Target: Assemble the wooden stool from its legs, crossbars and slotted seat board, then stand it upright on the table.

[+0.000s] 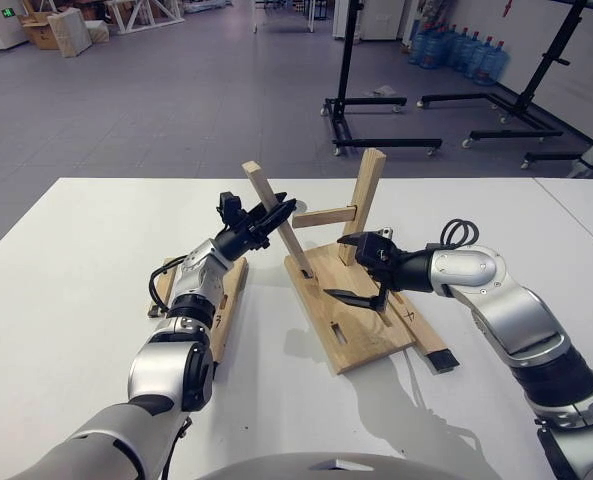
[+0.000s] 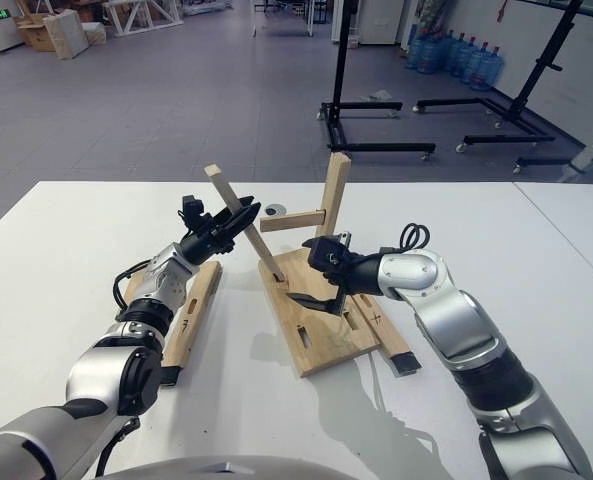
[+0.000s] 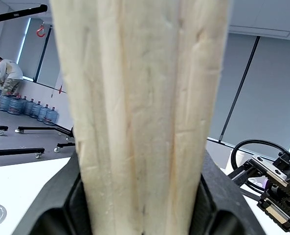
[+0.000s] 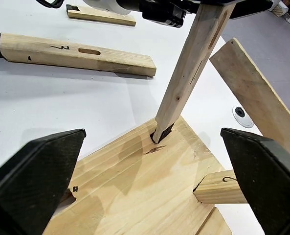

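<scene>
Centre frame, the left end effector (image 1: 266, 225) is clamped on a leg (image 1: 259, 185) that slants up-left from its slot in the seat board (image 1: 351, 335), which lies flat on the white worktop (image 1: 76, 260). The right end effector (image 1: 348, 267) is wide open and empty. It hovers just right of that slot, nearer the board. Racks (image 1: 376, 100) stand behind.
</scene>
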Controlling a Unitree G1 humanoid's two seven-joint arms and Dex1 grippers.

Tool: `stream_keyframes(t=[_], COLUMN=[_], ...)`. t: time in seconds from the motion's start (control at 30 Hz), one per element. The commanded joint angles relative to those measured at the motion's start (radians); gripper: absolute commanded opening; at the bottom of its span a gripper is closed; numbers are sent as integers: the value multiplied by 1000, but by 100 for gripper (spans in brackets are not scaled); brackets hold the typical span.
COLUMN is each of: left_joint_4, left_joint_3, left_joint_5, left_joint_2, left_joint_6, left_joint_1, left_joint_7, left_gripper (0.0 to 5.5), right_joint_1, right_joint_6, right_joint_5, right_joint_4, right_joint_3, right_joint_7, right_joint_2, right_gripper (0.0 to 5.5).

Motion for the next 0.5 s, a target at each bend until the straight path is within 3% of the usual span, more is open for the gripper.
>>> stream_keyframes(t=[0.03,0.5], left_joint_4=[-28,-47], left_joint_3=[-39,12], left_joint_5=[46,23], left_joint_2=[33,65], left_joint_6=[59,108], left_joint_1=[10,-15], left_joint_7=[-40,-27], left_gripper=[201,201], right_joint_1=[-14,-18], right_joint_6=[6,11], right_joint_5=[-3,-4], right_joint_4=[-7,-8], right_joint_3=[-1,5], right_joint_7=[-4,-9], right_joint_2=[-2,8], right_gripper=[509,509])
